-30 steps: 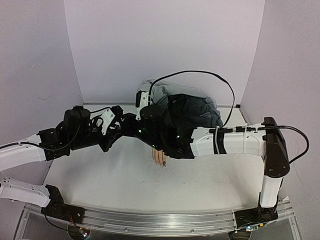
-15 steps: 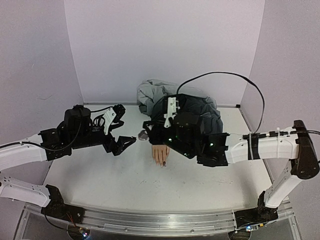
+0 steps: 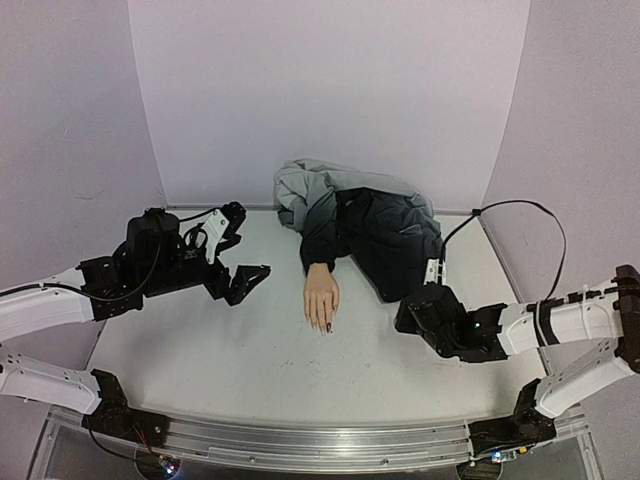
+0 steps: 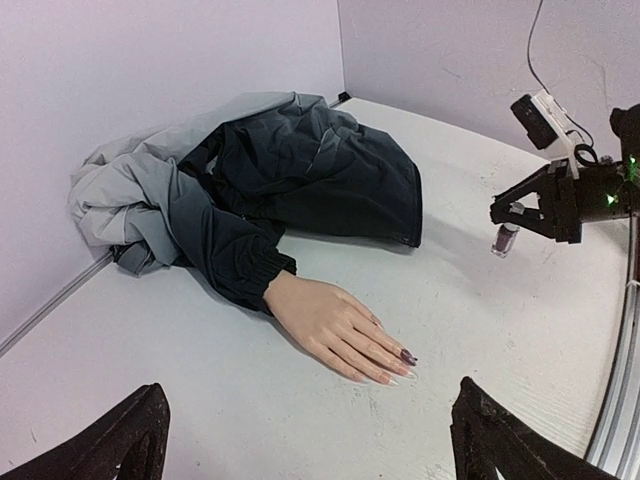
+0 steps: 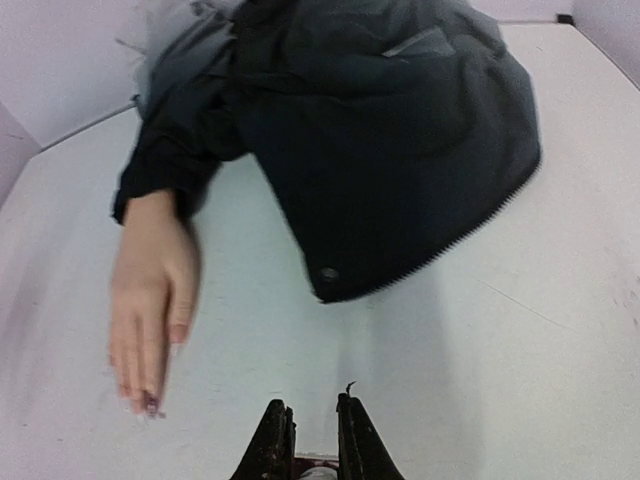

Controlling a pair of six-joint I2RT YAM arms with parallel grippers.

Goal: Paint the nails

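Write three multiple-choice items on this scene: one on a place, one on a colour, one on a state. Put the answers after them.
1. Seen from above, the mannequin hand lies
A. between the left gripper and the right gripper
B. on top of the jacket
C. left of both grippers

2. The polished nail is
A. bright red
B. dark
C. white

3. The right gripper is
A. open wide
B. shut on the sleeve
C. shut on the polish bottle

Answers:
1 A: only its wrist is in the sleeve of the jacket, and a gripper stands on each side.
2 B: it shows dark against the pale fingers.
3 C: the left wrist view shows the bottle hanging between its fingers.
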